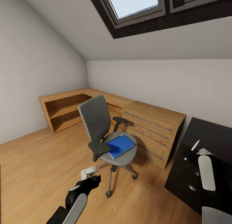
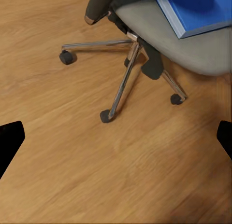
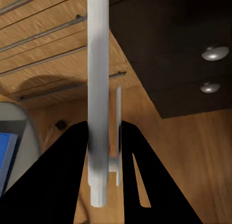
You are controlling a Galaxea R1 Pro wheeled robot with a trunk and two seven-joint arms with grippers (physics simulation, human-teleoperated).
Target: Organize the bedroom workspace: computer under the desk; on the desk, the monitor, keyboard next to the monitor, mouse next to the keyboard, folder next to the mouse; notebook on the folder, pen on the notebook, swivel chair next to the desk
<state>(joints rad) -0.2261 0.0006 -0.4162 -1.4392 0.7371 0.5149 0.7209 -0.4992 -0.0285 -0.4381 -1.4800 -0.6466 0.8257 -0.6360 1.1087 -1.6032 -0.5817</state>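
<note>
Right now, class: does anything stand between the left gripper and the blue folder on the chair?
The swivel chair's near armrest partly stands between the left gripper and the folder; from above, nothing visible covers the folder.

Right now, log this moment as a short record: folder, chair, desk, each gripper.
folder: blue, flat on the swivel chair seat
swivel chair: on the wood floor, beside the light-wood cabinet
desk: black, at the head view's right edge
left gripper: open, low over the floor near the chair's base
right gripper: shut on a white pen
</note>
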